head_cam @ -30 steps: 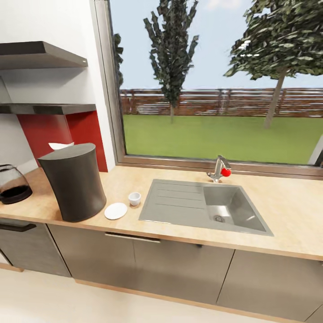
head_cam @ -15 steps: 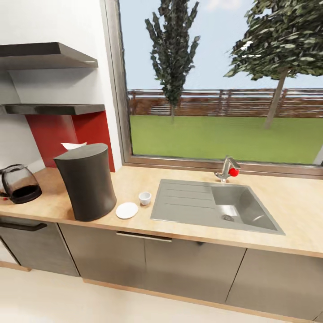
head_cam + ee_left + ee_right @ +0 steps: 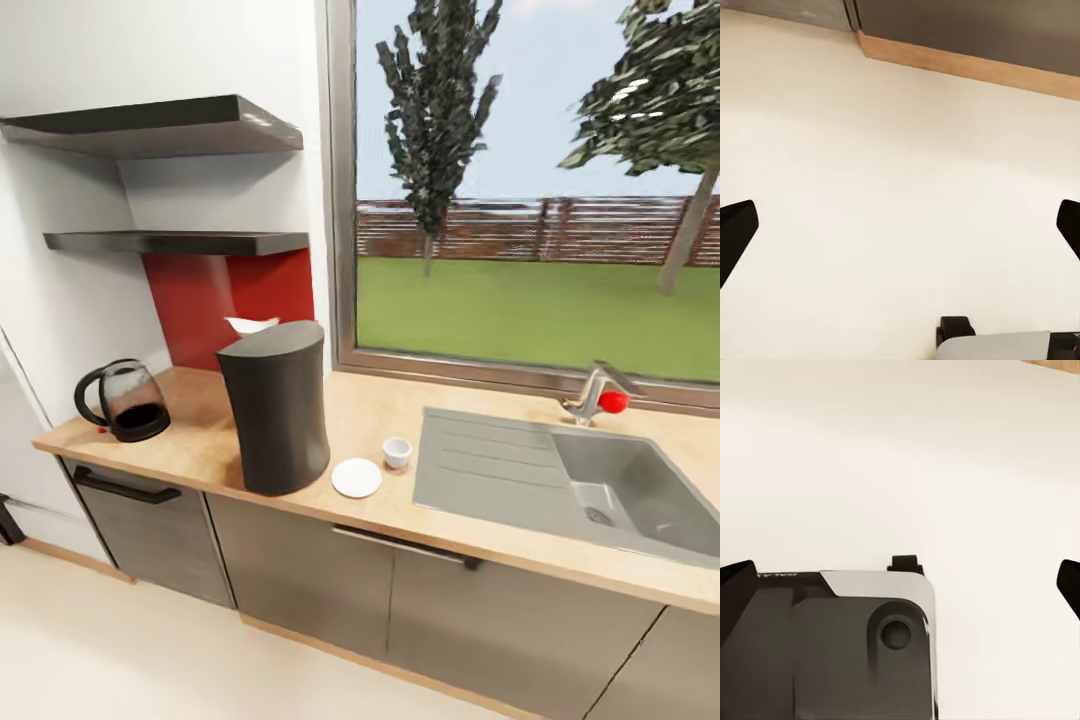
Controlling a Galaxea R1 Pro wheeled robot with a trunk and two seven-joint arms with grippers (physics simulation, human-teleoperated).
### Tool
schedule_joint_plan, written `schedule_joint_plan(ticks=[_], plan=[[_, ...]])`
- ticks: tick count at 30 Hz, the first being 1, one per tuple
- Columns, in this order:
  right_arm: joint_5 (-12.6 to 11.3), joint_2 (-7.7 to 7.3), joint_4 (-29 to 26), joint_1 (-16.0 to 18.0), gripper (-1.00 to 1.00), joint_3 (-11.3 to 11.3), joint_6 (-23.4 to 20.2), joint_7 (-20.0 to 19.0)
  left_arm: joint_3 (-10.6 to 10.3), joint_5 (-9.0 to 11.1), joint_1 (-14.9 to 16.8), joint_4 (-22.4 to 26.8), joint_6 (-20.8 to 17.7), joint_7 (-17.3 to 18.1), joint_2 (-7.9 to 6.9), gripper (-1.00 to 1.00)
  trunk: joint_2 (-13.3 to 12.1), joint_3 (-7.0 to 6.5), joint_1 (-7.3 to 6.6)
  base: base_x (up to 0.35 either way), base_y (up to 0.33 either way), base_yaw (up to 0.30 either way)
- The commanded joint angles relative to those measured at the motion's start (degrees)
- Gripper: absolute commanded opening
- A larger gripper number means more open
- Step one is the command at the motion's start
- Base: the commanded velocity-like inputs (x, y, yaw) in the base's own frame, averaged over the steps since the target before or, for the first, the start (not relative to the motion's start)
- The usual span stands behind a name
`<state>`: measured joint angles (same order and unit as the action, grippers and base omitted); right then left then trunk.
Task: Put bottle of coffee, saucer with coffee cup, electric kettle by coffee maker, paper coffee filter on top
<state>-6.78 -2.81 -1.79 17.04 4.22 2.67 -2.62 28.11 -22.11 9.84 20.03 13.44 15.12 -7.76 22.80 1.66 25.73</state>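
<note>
Two wide-open, empty tools, left tool [image 3: 900, 229] and right tool [image 3: 900, 585], hang over floor. Since a second ago the view has swung left, bringing the electric kettle [image 3: 125, 400] near the worktop's [image 3: 205, 450] left end fully into sight, well apart from the coffee maker [image 3: 277, 405]; saucer [image 3: 356, 477] and coffee cup [image 3: 397, 452] sit separately.

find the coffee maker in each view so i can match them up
Head view: the coffee maker stands left of centre on the kitchen countertop, between the electric kettle and the saucer.
Left wrist view: pale floor meeting the wooden plinth under the cabinets.
Right wrist view: pale floor beside the robot's base.
Shared landmark: the pale floor in front of the cabinets.
</note>
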Motion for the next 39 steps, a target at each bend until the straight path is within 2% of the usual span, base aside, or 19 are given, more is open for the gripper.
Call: schedule_joint_plan(ticks=[1,13,39], plan=[[-0.6,-0.05,0.1,0.0,1.00,0.4,0.2,-0.2,0.5,-0.5,0.1,-0.1,0.2,0.3,0.04,1.00,0.1,0.13,0.05,0.207,0.298,0.277],[-0.5,-0.09,0.1,-0.3,1.00,0.5,0.2,-0.2,0.9,-0.7,0.1,-0.1,-0.1,-0.4,0.02,1.00,0.1,0.31,0.05,0.187,0.305,0.245],[-0.2,0.08,0.2,-0.6,1.00,0.6,0.2,-0.3,1.1,-0.6,0.1,0.0,0.0,-0.4,0.11,1.00,0.1,0.33,0.05,0.101,0.338,0.006]])
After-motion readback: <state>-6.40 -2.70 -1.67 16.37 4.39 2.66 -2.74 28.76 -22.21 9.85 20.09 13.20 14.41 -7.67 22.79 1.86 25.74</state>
